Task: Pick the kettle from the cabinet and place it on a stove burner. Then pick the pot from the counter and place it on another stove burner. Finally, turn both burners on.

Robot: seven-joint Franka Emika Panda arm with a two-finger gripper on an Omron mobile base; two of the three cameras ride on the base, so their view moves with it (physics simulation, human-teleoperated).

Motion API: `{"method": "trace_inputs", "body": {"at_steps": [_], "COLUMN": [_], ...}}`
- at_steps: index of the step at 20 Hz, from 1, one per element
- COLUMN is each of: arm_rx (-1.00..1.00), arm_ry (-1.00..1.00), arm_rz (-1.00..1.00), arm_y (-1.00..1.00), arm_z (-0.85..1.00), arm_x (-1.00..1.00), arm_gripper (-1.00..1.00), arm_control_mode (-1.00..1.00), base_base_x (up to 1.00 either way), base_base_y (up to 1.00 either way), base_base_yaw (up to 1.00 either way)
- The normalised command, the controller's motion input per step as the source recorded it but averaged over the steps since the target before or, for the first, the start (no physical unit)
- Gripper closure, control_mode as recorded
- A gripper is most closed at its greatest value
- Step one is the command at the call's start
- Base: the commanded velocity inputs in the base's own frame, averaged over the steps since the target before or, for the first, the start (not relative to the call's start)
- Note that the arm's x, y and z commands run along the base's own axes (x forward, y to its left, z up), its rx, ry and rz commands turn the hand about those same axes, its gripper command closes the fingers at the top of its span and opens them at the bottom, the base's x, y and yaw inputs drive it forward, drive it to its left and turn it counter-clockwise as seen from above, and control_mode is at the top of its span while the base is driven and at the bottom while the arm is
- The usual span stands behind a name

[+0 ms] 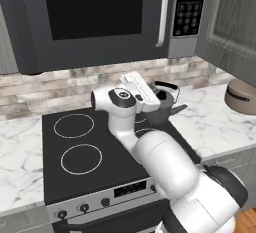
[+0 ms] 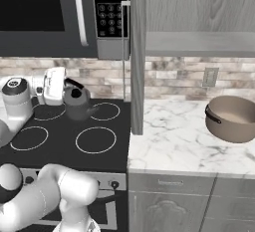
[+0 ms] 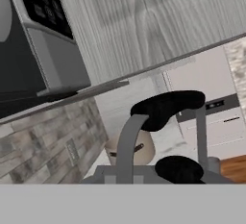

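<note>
The dark grey kettle (image 1: 162,108) (image 2: 77,104) hangs just over the back of the black stovetop (image 1: 60,172), between its two rear burner rings (image 2: 50,111) (image 2: 105,111). My gripper (image 1: 151,99) (image 2: 65,92) presses against the kettle's left side, and its fingertips are hidden. In the hand view the kettle's arched black handle (image 3: 166,105) and lid knob (image 3: 178,168) stand very close and tilt with the hand, so the kettle is held. The tan pot (image 1: 241,96) (image 2: 234,119) (image 3: 129,152) sits on the marble counter (image 2: 169,136) to the right.
The cabinet door (image 2: 137,52) (image 1: 230,22) stands open and juts out over the stove's right edge, with the bare shelf (image 2: 199,44) behind it. A microwave (image 1: 95,12) hangs low above the stove. Knobs (image 1: 84,208) line the stove front.
</note>
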Motion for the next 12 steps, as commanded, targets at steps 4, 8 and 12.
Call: {"method": "trace_inputs", "body": {"at_steps": [4,8,12], "arm_rx": [0.00,-0.01,-0.01], "arm_ry": [0.00,0.00,0.00], "arm_rz": [0.00,0.00,0.00], "arm_y": [0.05,0.03,0.00], "arm_z": [-0.19,-0.28,-0.30], "arm_x": [0.41,0.44,0.46], "arm_gripper": [1.00,1.00,1.00], "arm_control_mode": [-1.00,-1.00,-1.00], "base_base_x": [0.00,0.00,0.00], "base_base_y": [0.00,0.00,0.00], "base_base_yaw": [0.00,0.00,0.00]}}
